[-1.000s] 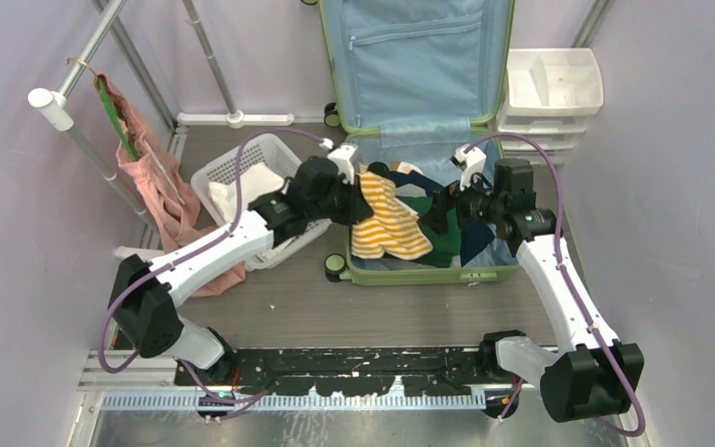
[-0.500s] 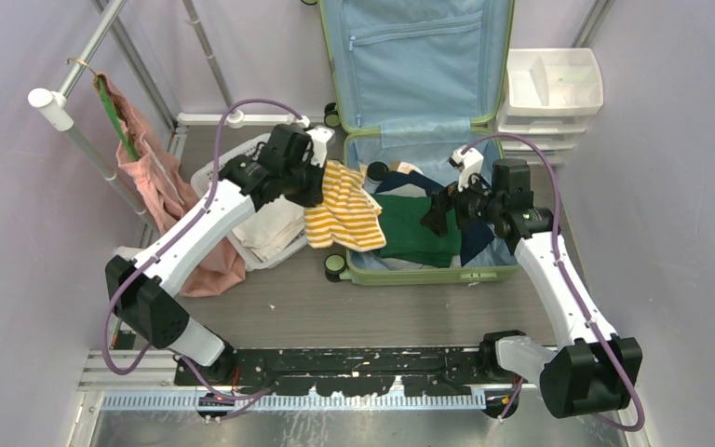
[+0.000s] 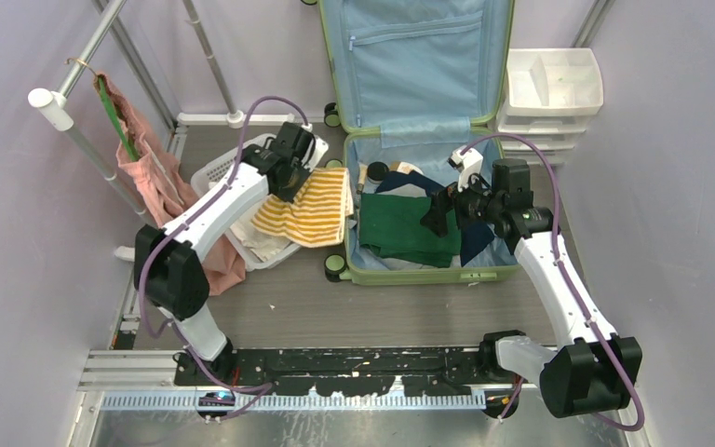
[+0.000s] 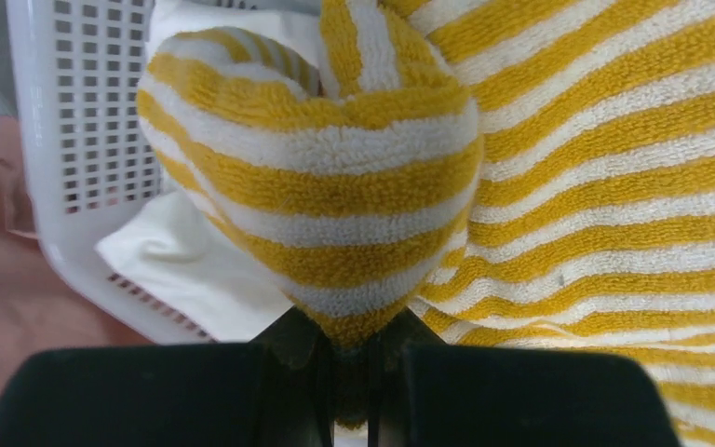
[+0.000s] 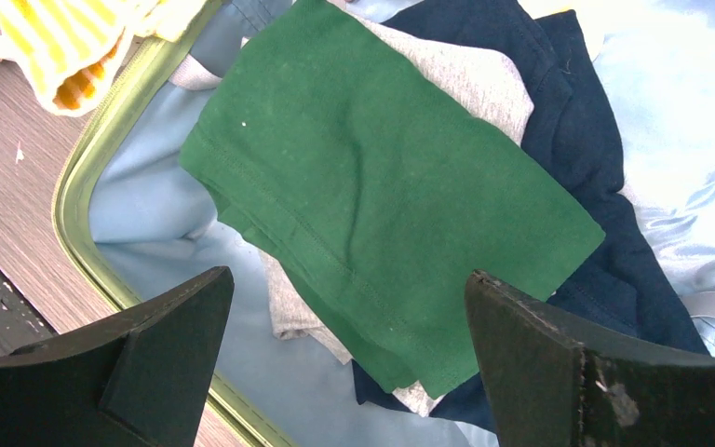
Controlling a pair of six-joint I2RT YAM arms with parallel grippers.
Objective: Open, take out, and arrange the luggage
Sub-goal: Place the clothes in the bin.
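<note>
Grey floor is bearing the opened luggage (image 3: 410, 277) at its far edge. Your left gripper (image 4: 344, 372), clamped on the striped towel (image 3: 307, 209), is now swinging it out over the mesh basket (image 3: 214, 172). Your right gripper (image 5: 349, 317) is waiting, jaws apart, above the green garment (image 3: 400, 228).

L arm (image 3: 214, 209) is extended far fwd, leaning right of its base, wrist pitched down. L gripper (image 4: 344, 349) is clamped tight on a fold of striped towel (image 4: 335, 233). R arm (image 3: 554, 279) is reached fwd w/ forearm angled inward, wrist turned left. R gripper (image 5: 349, 289) is held wide apart, fingers (image 5: 163, 340) touching nothing.
</note>
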